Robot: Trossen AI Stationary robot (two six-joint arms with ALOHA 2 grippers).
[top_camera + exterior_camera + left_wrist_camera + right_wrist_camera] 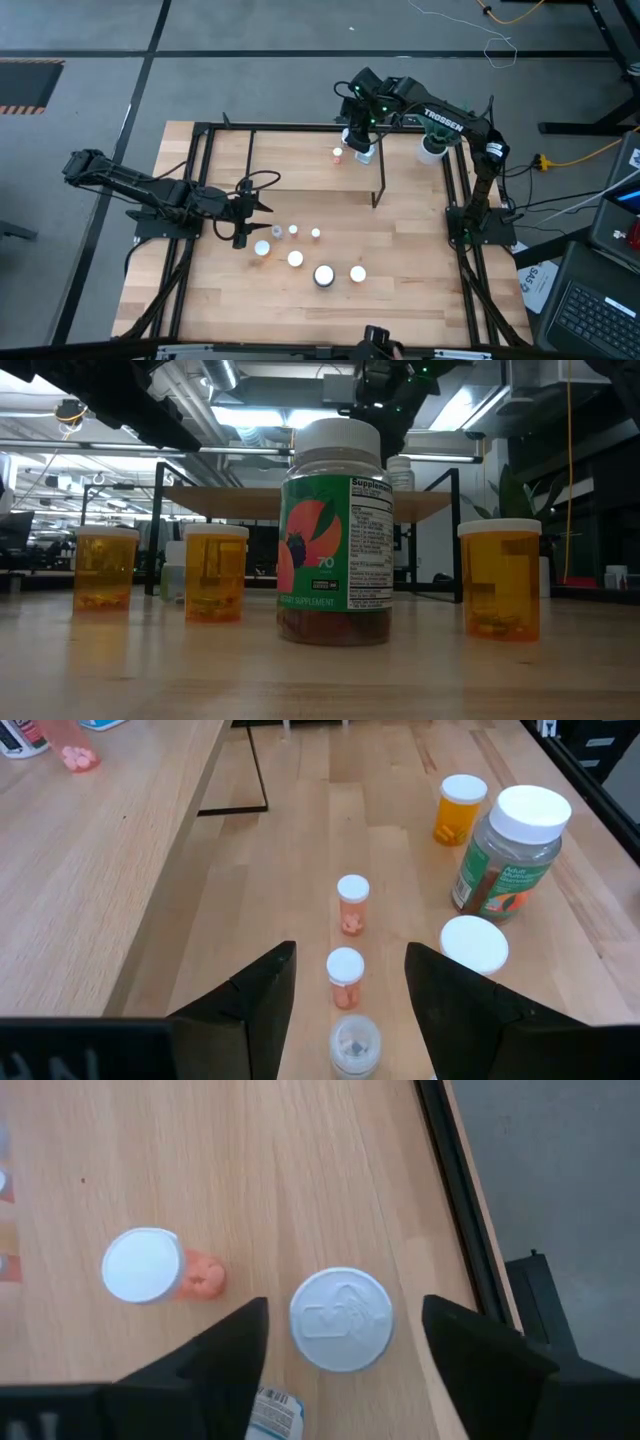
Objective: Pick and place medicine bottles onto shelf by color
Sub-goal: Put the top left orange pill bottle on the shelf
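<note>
My right gripper hangs open over the light-wood shelf, pointing steeply down. Its fingers stand on either side of a white-capped bottle without touching it; the bottle stands on its base on the shelf board. Beside it on the shelf stands a small orange bottle. My left gripper is open above the table, left of several bottles: small ones, a clear one, amber ones and a large green-labelled bottle.
A white pot stands at the shelf's right end, close to my right arm. The shelf's thin black legs come down onto the table behind the bottles. Black frame rails run along the table's sides.
</note>
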